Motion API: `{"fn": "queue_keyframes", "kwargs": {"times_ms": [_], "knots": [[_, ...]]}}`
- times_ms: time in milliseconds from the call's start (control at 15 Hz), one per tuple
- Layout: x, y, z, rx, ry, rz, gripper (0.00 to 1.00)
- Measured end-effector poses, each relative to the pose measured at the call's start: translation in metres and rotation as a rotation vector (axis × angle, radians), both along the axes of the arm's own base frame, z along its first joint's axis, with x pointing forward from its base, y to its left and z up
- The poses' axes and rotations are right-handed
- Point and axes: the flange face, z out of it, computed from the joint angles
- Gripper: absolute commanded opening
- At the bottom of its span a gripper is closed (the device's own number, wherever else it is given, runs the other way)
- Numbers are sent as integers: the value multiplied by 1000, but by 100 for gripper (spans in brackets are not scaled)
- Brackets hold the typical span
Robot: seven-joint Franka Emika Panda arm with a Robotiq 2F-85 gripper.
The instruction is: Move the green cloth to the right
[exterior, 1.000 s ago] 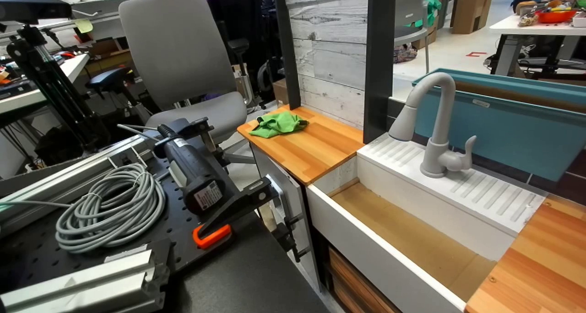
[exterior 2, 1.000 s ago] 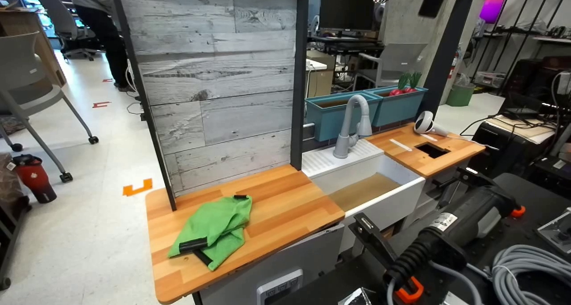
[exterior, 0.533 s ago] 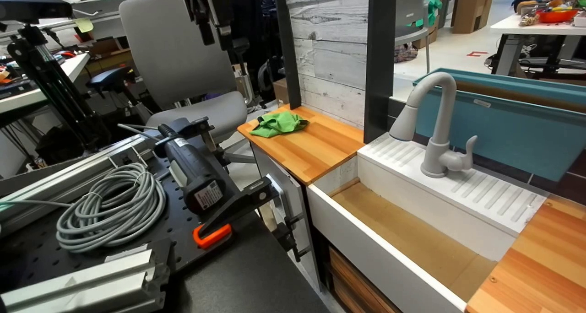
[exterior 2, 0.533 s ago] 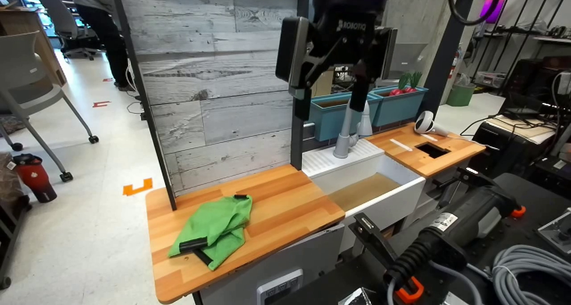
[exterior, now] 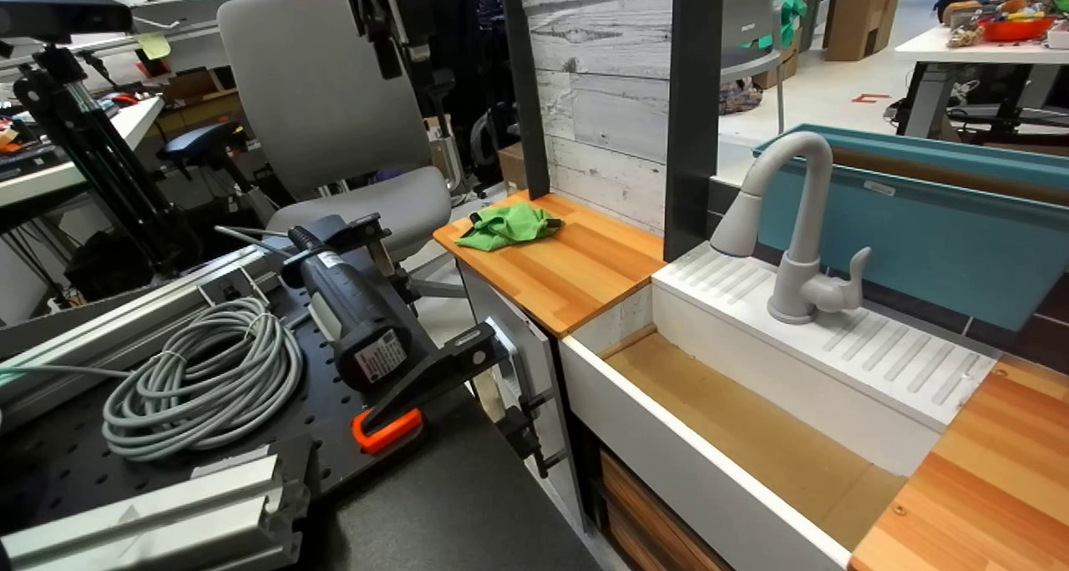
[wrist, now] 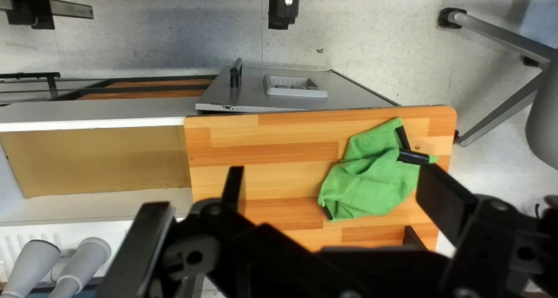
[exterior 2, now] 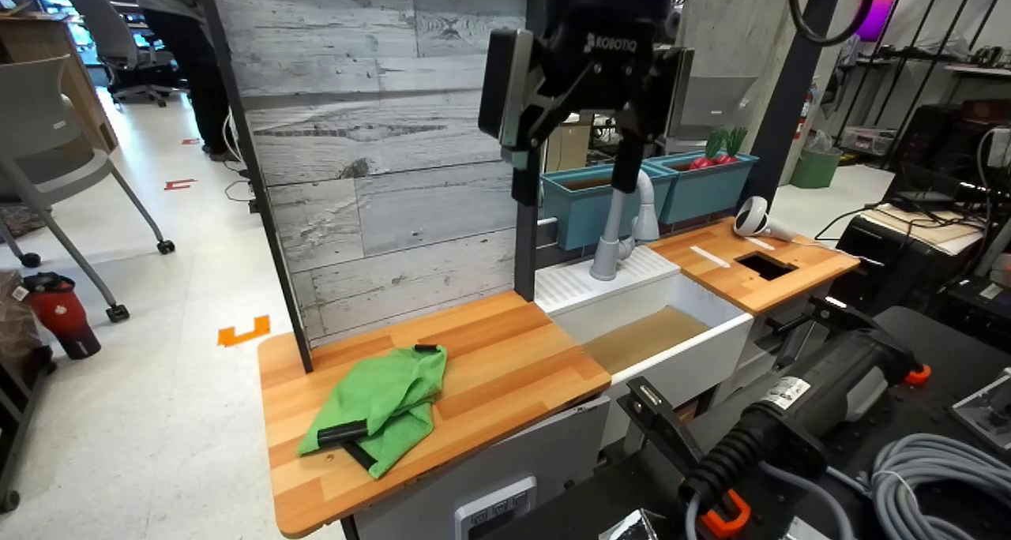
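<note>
The green cloth (exterior 2: 383, 406) lies crumpled, with black strips at its edges, on the wooden counter (exterior 2: 505, 358). It also shows on the counter in an exterior view (exterior: 511, 226) and in the wrist view (wrist: 370, 182). My gripper (exterior 2: 576, 183) is open and empty, high above the counter, in front of the faucet as seen in that exterior view. In the wrist view the cloth appears between the wide-spread fingers, nearer the right finger (wrist: 444, 198), which covers a little of its edge. The gripper is well above the cloth, not touching it.
A white sink (exterior: 710, 437) with a grey faucet (exterior: 806, 212) adjoins the counter. A grey wood-pattern panel (exterior 2: 387, 153) with dark posts stands behind the counter. A black work surface (exterior: 434, 504) with a clamped tool (exterior: 351, 320) and coiled cable (exterior: 209, 379) lies in front.
My gripper came into both exterior views from above after the earliest frames. Since half a second ago it has shifted slightly, staying open. The cloth has not moved.
</note>
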Motion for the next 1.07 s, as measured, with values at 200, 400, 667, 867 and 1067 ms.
{"fn": "queue_keyframes", "kwargs": {"times_ms": [200,400,667,867,1067], "knots": [[11,10,-13,0,-17,-62,100],[23,33,-41,-14,-7,-96,100],[40,67,-85,-52,15,-100,100],[56,92,-114,-71,13,-87,100],[75,116,-141,-77,-2,-71,100]]}}
